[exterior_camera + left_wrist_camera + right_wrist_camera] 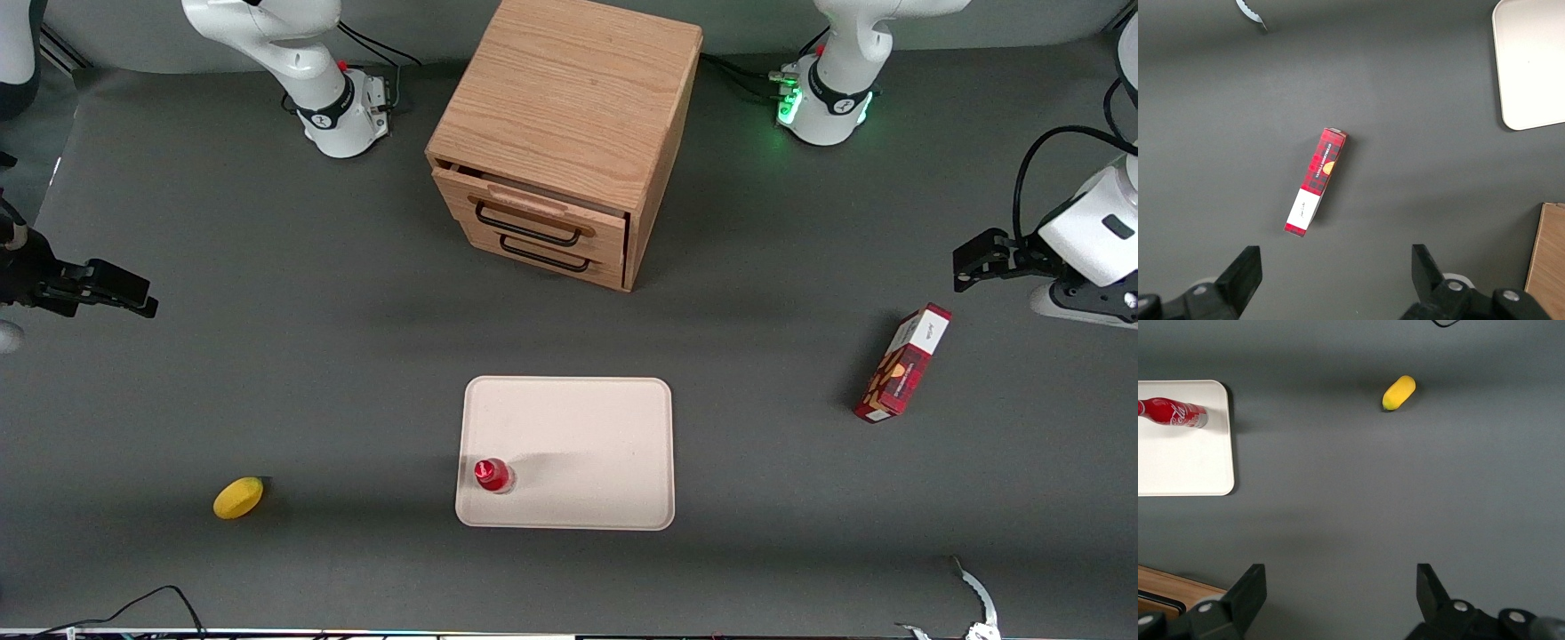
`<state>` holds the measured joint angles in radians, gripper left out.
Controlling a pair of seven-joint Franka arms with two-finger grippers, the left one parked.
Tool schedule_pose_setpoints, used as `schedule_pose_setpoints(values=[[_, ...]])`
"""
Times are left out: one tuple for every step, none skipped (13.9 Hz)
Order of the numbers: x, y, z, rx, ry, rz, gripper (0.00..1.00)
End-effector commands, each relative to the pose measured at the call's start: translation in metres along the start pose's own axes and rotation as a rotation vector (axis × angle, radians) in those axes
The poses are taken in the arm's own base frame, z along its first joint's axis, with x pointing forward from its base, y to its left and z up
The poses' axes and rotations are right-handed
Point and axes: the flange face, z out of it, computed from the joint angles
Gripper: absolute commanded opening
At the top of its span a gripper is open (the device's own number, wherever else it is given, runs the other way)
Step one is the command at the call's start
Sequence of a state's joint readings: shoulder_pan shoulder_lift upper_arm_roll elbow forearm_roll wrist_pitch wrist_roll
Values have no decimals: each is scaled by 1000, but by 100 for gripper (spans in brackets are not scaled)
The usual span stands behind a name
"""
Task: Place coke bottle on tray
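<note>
The coke bottle, small and red with a red cap, stands upright on the pale beige-pink tray, near the tray's corner closest to the front camera and toward the working arm's end. The bottle and the tray also show in the right wrist view. My right gripper is open and empty. It hangs above bare table at the working arm's end, well apart from the tray. In its own wrist view the gripper has only grey table between its fingers.
A wooden drawer cabinet stands farther from the front camera than the tray, its top drawer slightly open. A yellow lemon lies toward the working arm's end. A red carton box lies toward the parked arm's end.
</note>
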<state>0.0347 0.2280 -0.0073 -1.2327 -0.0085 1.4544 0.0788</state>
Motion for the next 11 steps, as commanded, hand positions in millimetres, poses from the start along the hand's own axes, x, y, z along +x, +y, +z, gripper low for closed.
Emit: schedule_pose_setpoints(values=[[-6, 7, 1, 16, -6, -7, 100], [-9, 9, -5, 15, 5, -4, 100], [-17, 23, -14, 18, 23, 19, 100], [-26, 29, -26, 23, 41, 27, 100], [-34, 25, -38, 26, 60, 17, 100], [-42, 26, -49, 26, 75, 20, 100], [-48, 23, -52, 24, 78, 20, 100], [-58, 18, -56, 19, 82, 14, 100], [-68, 9, -58, 12, 84, -5, 100], [-74, 7, -64, 12, 93, -8, 100], [-75, 9, -64, 12, 93, -8, 100]])
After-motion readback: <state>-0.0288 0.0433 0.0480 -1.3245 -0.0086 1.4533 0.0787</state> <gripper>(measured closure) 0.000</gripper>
